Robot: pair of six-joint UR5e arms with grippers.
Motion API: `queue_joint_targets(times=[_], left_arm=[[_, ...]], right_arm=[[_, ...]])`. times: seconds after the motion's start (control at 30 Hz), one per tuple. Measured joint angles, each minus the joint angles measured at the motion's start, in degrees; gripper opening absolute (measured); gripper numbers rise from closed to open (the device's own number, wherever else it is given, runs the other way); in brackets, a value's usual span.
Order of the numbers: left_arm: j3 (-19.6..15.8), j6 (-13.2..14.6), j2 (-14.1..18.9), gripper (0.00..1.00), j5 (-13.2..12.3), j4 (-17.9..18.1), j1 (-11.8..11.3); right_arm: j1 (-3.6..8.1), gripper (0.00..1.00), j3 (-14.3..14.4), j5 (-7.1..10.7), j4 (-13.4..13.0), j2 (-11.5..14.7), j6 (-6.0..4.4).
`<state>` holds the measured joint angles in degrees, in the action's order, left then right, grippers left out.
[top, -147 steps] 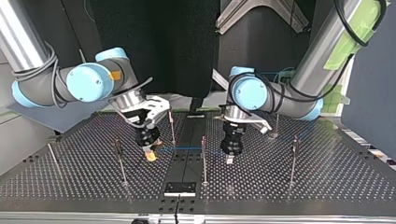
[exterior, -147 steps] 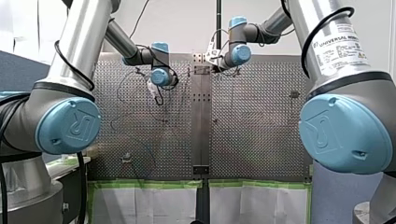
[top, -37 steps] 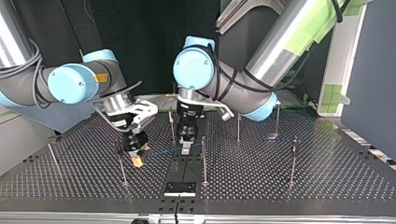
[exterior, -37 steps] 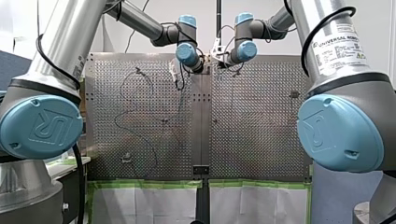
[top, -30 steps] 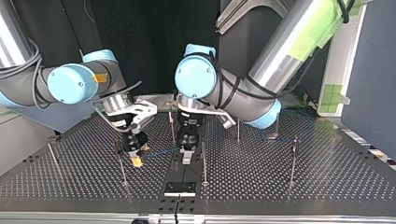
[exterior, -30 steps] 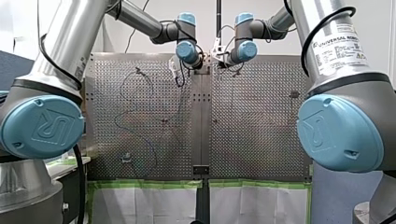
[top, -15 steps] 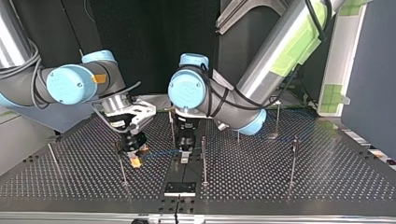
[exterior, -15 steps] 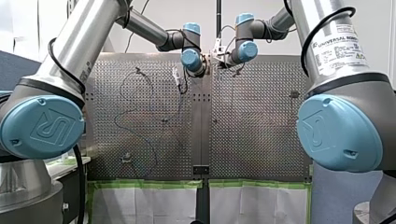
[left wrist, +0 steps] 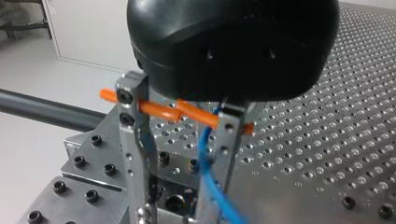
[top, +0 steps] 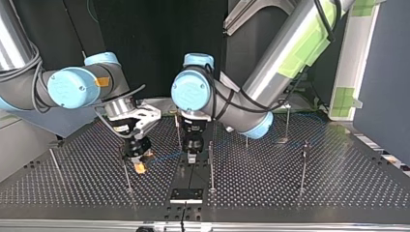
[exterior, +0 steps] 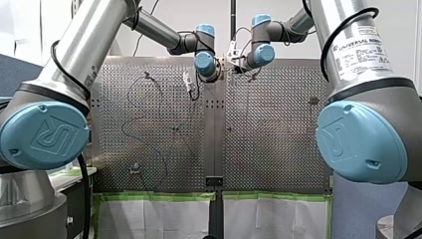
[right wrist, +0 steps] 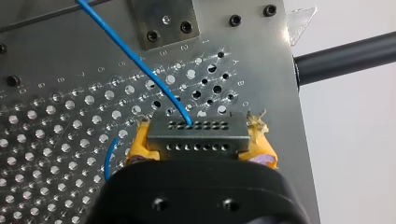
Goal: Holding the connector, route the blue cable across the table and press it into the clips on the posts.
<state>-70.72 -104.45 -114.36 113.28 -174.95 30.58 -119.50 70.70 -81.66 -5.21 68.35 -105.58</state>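
Observation:
My right gripper [right wrist: 198, 141] has its yellow pads shut on the grey connector [right wrist: 196, 126], just above the perforated plate. The blue cable [right wrist: 135, 56] leaves the connector's face and runs away over the holes. In the top view it stretches from my right gripper [top: 139, 166] towards my left gripper [top: 192, 157], which stands over the central strip. The left wrist view shows my left gripper [left wrist: 173, 212] with its metal fingers apart. The blue cable [left wrist: 205, 158] passes between them, close to one finger.
Several thin posts stand on the table; one post [top: 211, 164] is right beside my left gripper and another [top: 125, 169] beside my right. A bolted plate [top: 186, 194] sits on the strip near the top view's front edge. A black bar [right wrist: 345, 56] lies past the table's edge.
My left arm swung from the top view's right to the central strip, rising slightly. My right gripper drifted slightly to that view's left, still holding the connector.

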Motion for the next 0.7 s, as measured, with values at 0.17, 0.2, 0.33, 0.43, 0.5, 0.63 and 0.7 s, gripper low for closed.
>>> queue_joint_targets(times=[0.17, 0.2, 0.33, 0.43, 0.5, 0.63, 0.7], left_arm=[[0.0, 0.0, 0.0, 0.0, 0.2, 0.0, 0.4], [0.0, 0.0, 0.0, 0.0, 0.2, 0.0, 0.5], [-0.1, -0.1, 0.0, 0.0, 0.8, -0.1, 0.7], [-0.2, -0.1, 0.0, 0.0, 2.0, -0.3, 0.8], [-0.7, -0.1, 0.0, 0.0, 2.9, -0.3, 0.9], [-2.4, -0.1, 0.0, 0.0, 3.9, 0.3, 1.3], [-3.3, -0.1, 0.0, 0.0, 4.1, 1.0, 1.4]], right_arm=[[-0.08, 0.0, 0.0, 0.02, 0.0, 0.0, 0.0], [-0.14, 0.0, 0.0, 0.06, 0.0, 0.0, 0.0], [-0.31, 0.0, 0.0, 0.14, 0.0, 0.0, 0.0], [-0.41, 0.0, 0.0, 0.15, 0.1, 0.0, 0.0], [-0.54, 0.0, 0.2, 0.12, 0.1, 0.0, 0.0], [-0.82, 0.0, 0.8, 0.08, 0.1, 0.0, 0.0], [-0.9, 0.0, 1.6, -0.01, 0.1, 0.0, 0.02]])
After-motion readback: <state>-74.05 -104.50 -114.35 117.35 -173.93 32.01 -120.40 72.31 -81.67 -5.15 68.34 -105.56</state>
